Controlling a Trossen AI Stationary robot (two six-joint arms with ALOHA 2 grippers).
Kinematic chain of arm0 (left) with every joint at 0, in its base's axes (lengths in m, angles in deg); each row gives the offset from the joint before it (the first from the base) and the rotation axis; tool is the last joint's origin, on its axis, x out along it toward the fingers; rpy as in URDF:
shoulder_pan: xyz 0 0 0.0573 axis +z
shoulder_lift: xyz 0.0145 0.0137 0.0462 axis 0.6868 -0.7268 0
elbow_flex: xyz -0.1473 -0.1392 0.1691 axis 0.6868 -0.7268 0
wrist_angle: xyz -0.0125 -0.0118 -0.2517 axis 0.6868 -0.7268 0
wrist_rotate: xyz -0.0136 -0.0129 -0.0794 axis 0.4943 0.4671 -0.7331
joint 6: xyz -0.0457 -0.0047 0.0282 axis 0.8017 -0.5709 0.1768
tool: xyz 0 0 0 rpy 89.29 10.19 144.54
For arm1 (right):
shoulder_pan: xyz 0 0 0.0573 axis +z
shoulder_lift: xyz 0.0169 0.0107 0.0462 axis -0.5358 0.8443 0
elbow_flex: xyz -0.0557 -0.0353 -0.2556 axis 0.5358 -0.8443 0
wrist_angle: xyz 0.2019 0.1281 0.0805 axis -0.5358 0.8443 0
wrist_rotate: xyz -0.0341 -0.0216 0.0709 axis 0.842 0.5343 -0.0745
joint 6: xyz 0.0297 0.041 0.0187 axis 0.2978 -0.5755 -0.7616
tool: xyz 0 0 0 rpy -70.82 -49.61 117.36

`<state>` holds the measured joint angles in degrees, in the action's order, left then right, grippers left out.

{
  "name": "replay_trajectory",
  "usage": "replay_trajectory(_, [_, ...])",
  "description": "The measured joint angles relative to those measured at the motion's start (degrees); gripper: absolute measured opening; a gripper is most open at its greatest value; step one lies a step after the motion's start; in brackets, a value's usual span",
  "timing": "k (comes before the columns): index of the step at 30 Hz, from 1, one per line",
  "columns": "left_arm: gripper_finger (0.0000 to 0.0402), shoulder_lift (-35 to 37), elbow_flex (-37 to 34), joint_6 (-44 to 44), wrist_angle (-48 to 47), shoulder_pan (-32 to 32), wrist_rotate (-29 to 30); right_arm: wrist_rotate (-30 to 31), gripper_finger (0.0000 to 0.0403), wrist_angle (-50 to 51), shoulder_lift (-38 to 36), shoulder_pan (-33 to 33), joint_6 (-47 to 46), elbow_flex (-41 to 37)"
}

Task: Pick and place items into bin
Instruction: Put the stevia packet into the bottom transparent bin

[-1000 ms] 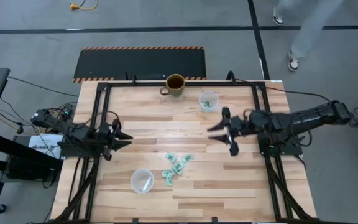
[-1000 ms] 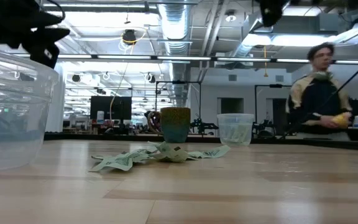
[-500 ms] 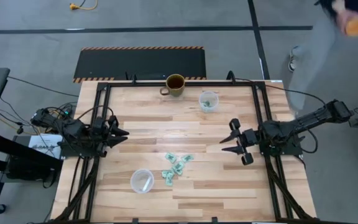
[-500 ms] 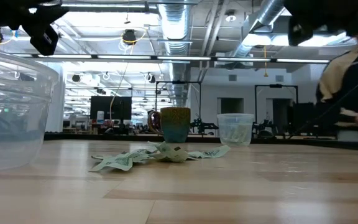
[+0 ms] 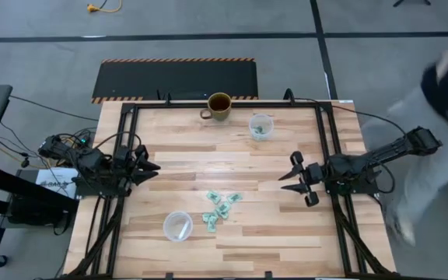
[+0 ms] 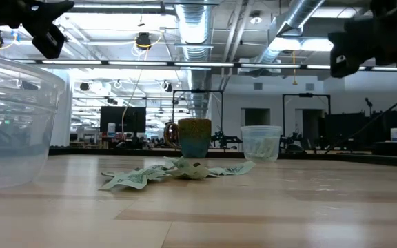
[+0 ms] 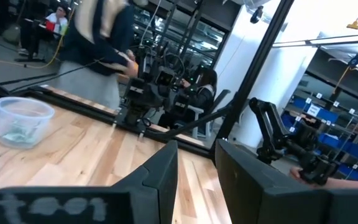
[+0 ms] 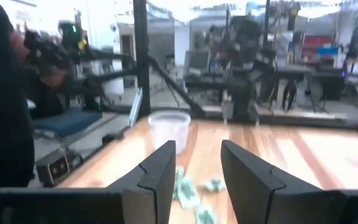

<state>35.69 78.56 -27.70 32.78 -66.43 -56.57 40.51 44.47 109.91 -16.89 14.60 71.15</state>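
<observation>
Since a second ago the right arm is pulled back from mid-table to the right rail; the left arm is also retracted slightly toward the left rail. The person who was at top right is now blurring past the table's right side.

Table (image 5: 232, 155): light wood top inside a black frame, carrying everything below.

Right gripper (image 5: 291, 176) is hovering over the right part of the table near the right rail, fingers (image 8: 160, 165) spread apart and holding nothing. Its wrist view is looking across at the pile and a clear cup.

Left gripper (image 5: 151, 168) is hanging at the left rail, fingers (image 7: 160, 168) parted with a narrow gap, holding nothing.

Green-brown mug (image 5: 218, 105) is standing upright at the back edge, centre.

Clear cup (image 5: 260, 125) is standing just right of the mug and nearer, with something pale green lying in it.

Second clear cup (image 5: 177, 225) is sitting at front left, near the pile but not touching it; whether it is holding anything, cannot tell.

The items (image 5: 220, 208), small mint-green crinkly wrapped pieces, are lying in a loose pile on the table front of centre, between the two grippers, well apart from both.
</observation>
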Motion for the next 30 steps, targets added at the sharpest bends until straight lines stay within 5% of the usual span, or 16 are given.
replay_trajectory(13, [0.0098,0.00,0.00,0.69,-0.04,0.01,-4.16,-0.64,0.0123,4.72,0.04,-1.44,-2.44,-0.04])
replay_trajectory(17, [0.0098,0.00,0.00,0.69,-0.04,0.00,-5.15,-4.88,0.0123,3.85,-0.14,0.01,3.33,-0.06])
replay_trajectory(21, [0.0098,0.00,0.02,1.13,-0.04,0.02,-5.15,-5.00,0.0123,3.88,-3.31,0.47,5.78,-0.07])
replay_trajectory(30, [0.0098,-1.94,4.28,0.88,-8.06,0.01,-3.11,-4.91,0.0123,21.79,-15.80,-0.91,3.56,-0.09])
